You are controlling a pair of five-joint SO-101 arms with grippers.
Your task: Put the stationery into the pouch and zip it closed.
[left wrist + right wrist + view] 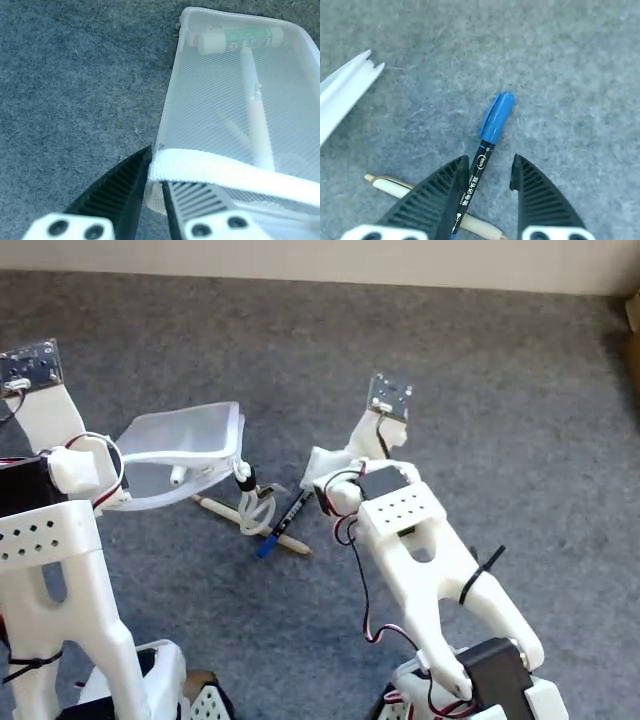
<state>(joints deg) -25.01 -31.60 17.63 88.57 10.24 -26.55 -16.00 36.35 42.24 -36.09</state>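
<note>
Worktop (480, 360): grey carpet-like cover, both arms based at the near edge.
Pouch (235, 100): translucent mesh, held toward the left edge, stationery already seen inside.
Left gripper (156, 170): clamped on the pouch's white rim.
Right gripper (490, 160): parted, nothing gripped, lowered astride the pen near the worktop's middle.
Blue-capped pen (496, 117): long axis straight out between the jaws, cap farthest from the wrist, barrel closer to one jaw; the right arm is judged nearer.
Beige pen (390, 187): crossed beneath it.
</note>
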